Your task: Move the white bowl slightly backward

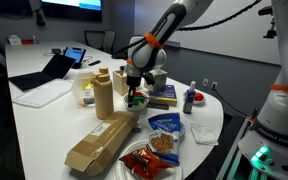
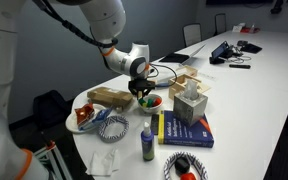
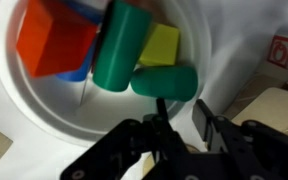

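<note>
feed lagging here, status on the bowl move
Gripper at white bowl rim, grip unclear. Bowl upright, blocks inside. Tissue box close beside it.

Both exterior views stand back, slightly raised, and look down along the long white tabletop [image 1: 39, 115] from different sides. They share its cluttered end, where the small round white bowl [image 2: 150, 102] sits. The wrist view looks straight down into that bowl from very close, with the black gripper [image 3: 180, 108] entering from the bottom edge.
</note>
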Motion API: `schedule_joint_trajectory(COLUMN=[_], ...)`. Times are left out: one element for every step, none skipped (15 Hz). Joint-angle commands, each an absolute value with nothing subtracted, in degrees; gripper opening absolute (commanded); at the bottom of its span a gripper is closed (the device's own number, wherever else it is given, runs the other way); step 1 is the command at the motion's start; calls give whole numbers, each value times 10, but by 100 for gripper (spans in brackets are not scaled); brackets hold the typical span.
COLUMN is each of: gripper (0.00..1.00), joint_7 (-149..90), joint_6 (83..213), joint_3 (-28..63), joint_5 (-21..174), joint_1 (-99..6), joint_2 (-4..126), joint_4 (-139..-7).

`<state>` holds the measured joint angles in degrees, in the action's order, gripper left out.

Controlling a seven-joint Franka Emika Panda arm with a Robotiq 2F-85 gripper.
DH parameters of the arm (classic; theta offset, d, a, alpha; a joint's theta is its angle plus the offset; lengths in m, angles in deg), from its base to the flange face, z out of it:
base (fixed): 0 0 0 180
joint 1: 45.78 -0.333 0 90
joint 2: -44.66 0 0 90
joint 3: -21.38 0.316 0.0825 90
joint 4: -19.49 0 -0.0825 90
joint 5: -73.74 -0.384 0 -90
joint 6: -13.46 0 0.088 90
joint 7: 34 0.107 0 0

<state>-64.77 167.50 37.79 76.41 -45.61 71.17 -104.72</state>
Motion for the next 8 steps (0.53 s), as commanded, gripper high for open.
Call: schedule_joint_trajectory(gripper=[0,0,3,38,38,44,51,58], joint_7=[-662,-662,-663,-662,-660,-661,-661,-660], joint_6=[1677,1676,1675,1672,1670,1671,1669,1667], joint_3=[388,388,389,389,389,388,390,390], joint_5=[749,749,748,747,746,746,744,743], joint_1=[-442,-440,-438,-437,-436,-434,-433,-432], joint_2=[719,718,718,717,716,717,717,718], joint_4=[-1039,-1038,-1036,-1036,-1035,-1035,-1036,-1035])
